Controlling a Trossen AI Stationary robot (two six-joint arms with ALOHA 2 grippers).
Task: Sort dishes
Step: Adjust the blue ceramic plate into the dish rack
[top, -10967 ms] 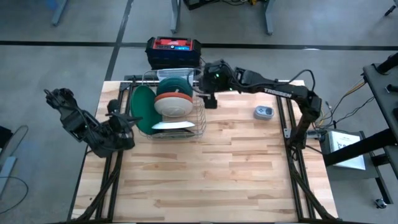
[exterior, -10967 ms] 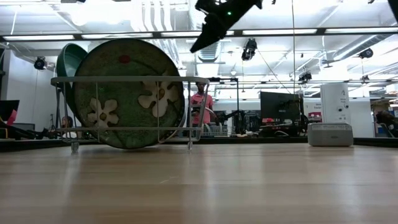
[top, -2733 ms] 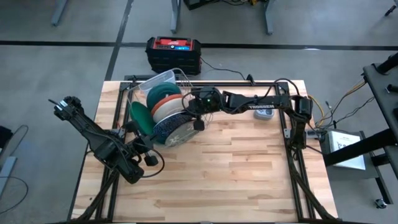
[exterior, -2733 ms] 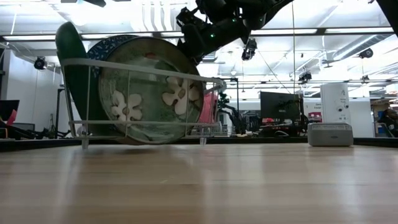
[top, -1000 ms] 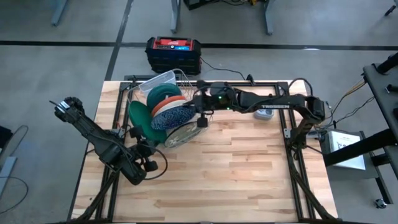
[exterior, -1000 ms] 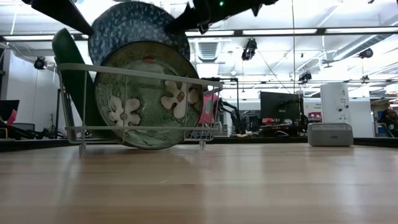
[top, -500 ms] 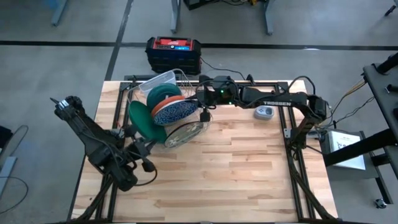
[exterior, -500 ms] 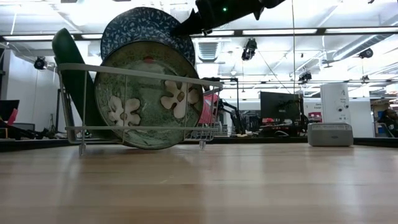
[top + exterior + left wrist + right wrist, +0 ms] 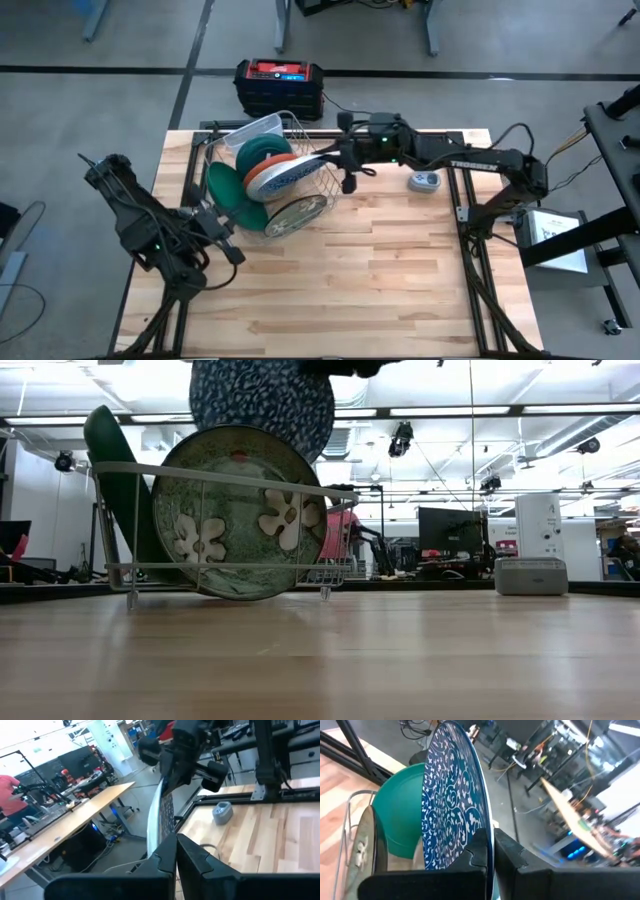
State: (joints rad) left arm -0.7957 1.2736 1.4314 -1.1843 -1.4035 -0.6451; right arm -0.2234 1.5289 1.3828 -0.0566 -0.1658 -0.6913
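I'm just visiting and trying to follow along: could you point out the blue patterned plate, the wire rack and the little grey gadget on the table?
blue patterned plate [image 9: 451, 800]: right wrist view, middle of its patterned face.
wire rack [image 9: 215, 476]: low view, its top front rail.
little grey gadget [image 9: 424, 181]: high view, its top.
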